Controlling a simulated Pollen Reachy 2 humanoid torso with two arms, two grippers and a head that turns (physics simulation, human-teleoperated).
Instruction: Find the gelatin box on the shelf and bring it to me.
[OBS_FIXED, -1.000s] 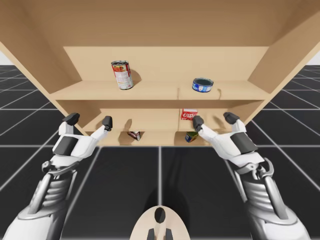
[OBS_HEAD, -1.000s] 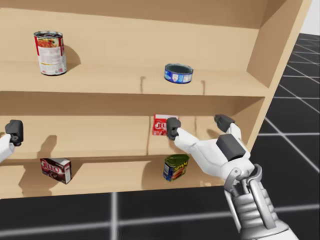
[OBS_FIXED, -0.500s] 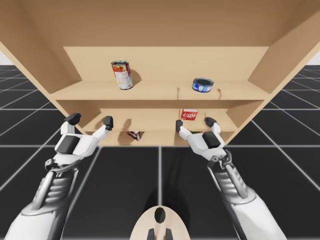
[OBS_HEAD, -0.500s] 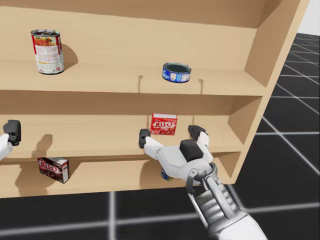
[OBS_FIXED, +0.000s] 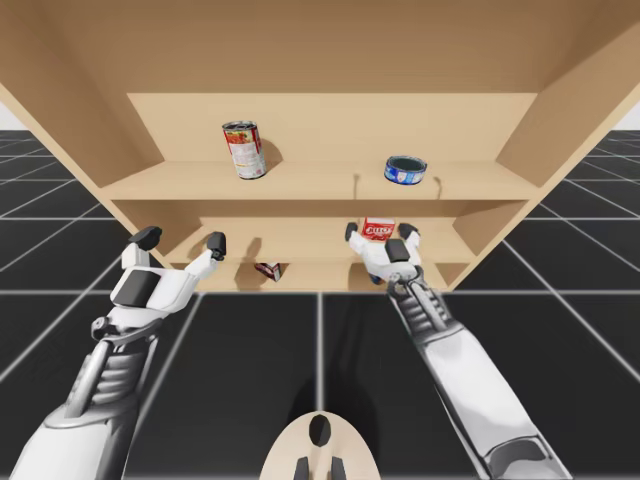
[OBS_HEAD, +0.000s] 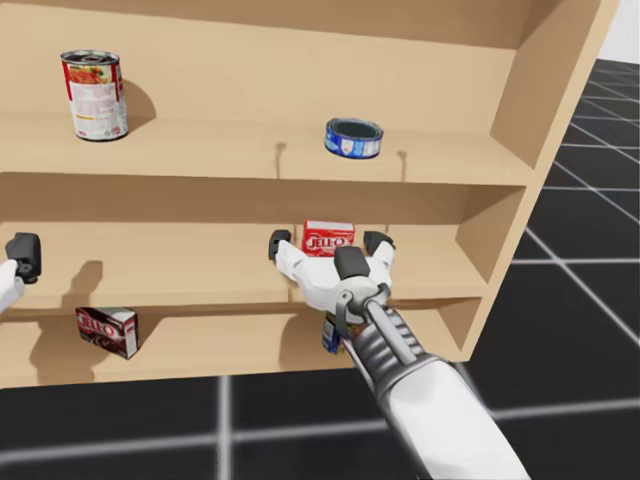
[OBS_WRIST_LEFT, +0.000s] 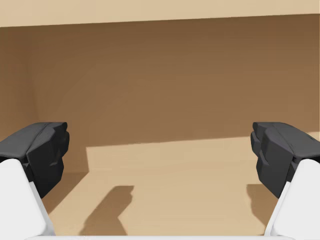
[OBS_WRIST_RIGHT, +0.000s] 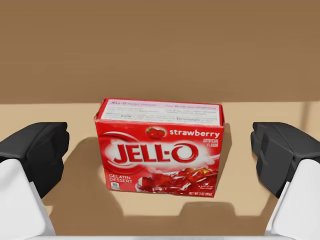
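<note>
Lit brightly and evenly from the near left, throwing soft shadows right of the tall can (OBS_FIXED: 244, 149) onto the shelf (OBS_FIXED: 330, 125) wall.

Three cans stood on the one light wooden shelf (OBS_HEAD: 200, 162): one tall red-labelled can (OBS_HEAD: 94, 96), one low blue can (OBS_HEAD: 353, 138), one green can (OBS_HEAD: 327, 333). Boxes numbered two: one red cardboard gelatin box (OBS_WRIST_RIGHT: 160, 147), one dark red box (OBS_HEAD: 107, 332).

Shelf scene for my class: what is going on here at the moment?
My right claw is open at the middle shelf, one finger on either side of the upright red box, with gaps to both, so nothing is gripped yet. My left claw hangs open before the left part of that shelf, holding nothing. The box stands on the shelf board, not yet lifted.
</note>
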